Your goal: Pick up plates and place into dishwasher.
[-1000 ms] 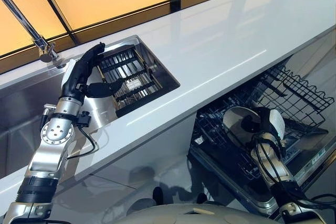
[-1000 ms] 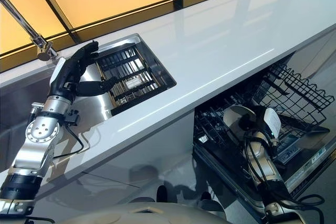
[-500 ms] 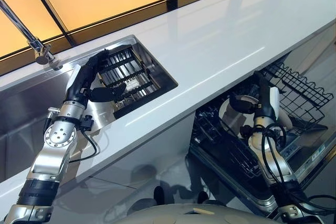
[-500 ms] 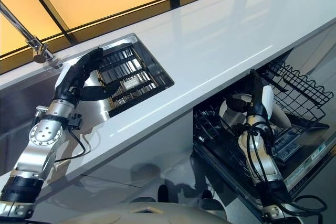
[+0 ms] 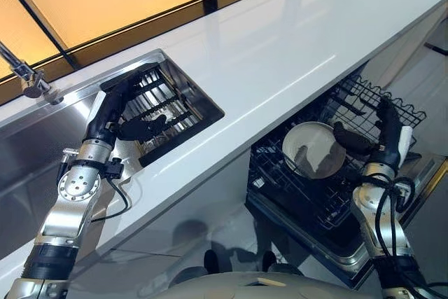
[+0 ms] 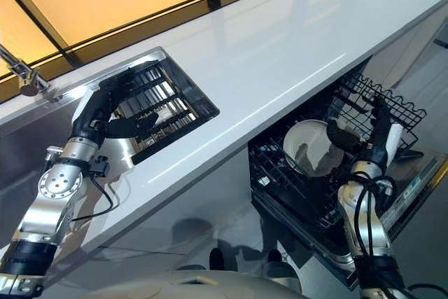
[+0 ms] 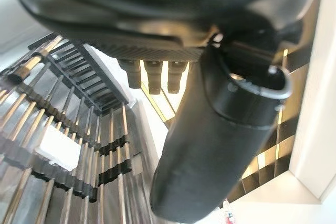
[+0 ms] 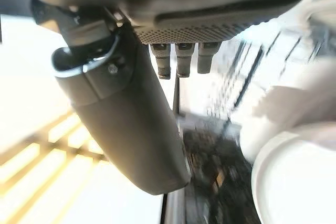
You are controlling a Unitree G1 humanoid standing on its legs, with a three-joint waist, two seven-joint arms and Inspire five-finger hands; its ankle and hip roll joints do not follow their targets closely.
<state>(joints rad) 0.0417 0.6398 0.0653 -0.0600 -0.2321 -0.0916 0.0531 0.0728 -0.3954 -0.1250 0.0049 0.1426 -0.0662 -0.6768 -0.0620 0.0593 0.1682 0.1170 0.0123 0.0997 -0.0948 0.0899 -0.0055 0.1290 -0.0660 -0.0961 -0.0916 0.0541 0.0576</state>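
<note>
A white plate stands on edge in the pulled-out dishwasher rack under the counter; its rim also shows past my right hand's fingers. My right hand is just to the right of the plate, open, fingers straight and pointing roughly level, thumb reaching toward the plate's rim, holding nothing. My left hand hangs open over the black dish rack set in the sink, thumb spread toward the bars. The rack's bars lie close beneath that hand, and I see no plate among them.
A long white counter runs between the sink and the dishwasher. A faucet stands at the sink's far left edge. The dishwasher door lies open below the rack. A small white piece rests on the sink rack's bars.
My right hand has come off the plate's front and moved to its right, leaving the plate standing in the rack. My left hand has dropped lower over the sink rack. The camera shifted.
</note>
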